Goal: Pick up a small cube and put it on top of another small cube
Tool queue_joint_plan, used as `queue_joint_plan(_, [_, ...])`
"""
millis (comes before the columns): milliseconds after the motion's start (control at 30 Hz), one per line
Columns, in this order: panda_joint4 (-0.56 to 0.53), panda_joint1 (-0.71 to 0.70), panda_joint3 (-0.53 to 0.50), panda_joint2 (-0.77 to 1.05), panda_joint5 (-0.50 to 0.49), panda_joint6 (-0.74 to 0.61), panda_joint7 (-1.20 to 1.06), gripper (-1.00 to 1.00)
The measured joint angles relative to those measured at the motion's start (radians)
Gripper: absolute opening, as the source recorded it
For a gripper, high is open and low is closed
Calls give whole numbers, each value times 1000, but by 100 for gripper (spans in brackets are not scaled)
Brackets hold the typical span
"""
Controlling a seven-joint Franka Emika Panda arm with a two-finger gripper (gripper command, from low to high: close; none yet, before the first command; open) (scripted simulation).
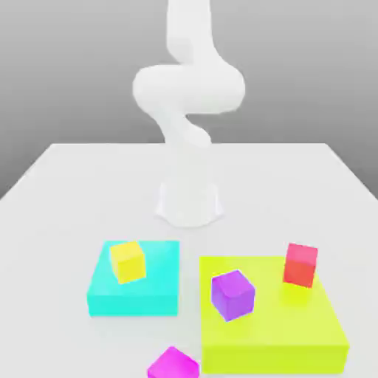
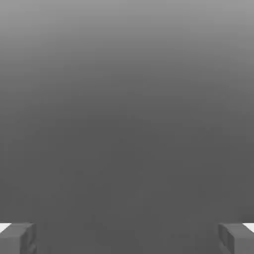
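In the exterior view, your smooth white robot arm (image 1: 189,88) rises from its base at the far side of a pale, plain tabletop (image 1: 111,184). Toward the exterior view's left lies a low cyan rectangular block (image 1: 133,303), with a small yellow cube (image 1: 128,263) on top. Toward the exterior view's right is a larger, flat yellow-green block (image 1: 273,358). It carries two cubes, well apart: a small violet-purple cube (image 1: 233,295) near its left side, and a small matte red cube (image 1: 300,265) by its far right corner. The thing you are to lift, a small bright magenta-pink cube (image 1: 174,365), sits in front of the two blocks, partly cut off by the near edge of the picture.

Both blocks seem to serve as raised stands, so the red cube, your likely target, sits higher than the tabletop. You would probably need to lift the magenta cube well above the yellow-green block and bring it down over the red one, keeping off the violet cube. The red cube's place near the corner leaves little support on its outer sides, so a sideways nudge could tip it off.

In the hand view, the jaws (image 2: 127,239) are released and stand wide apart, with nothing between them, against a plain grey backdrop. That spread suits an approach to the magenta cube.
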Motion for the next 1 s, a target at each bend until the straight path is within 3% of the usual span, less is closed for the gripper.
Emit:
queue_joint_plan(333, [-15, -116, 96, 370, -88, 113, 261, 0])
queue_joint_plan(600, [-27, -154, 113, 660, -146, 202, 458, 0])
queue_joint_plan(1000, [-34, -149, 98, 1076, -95, 377, 624, 0])
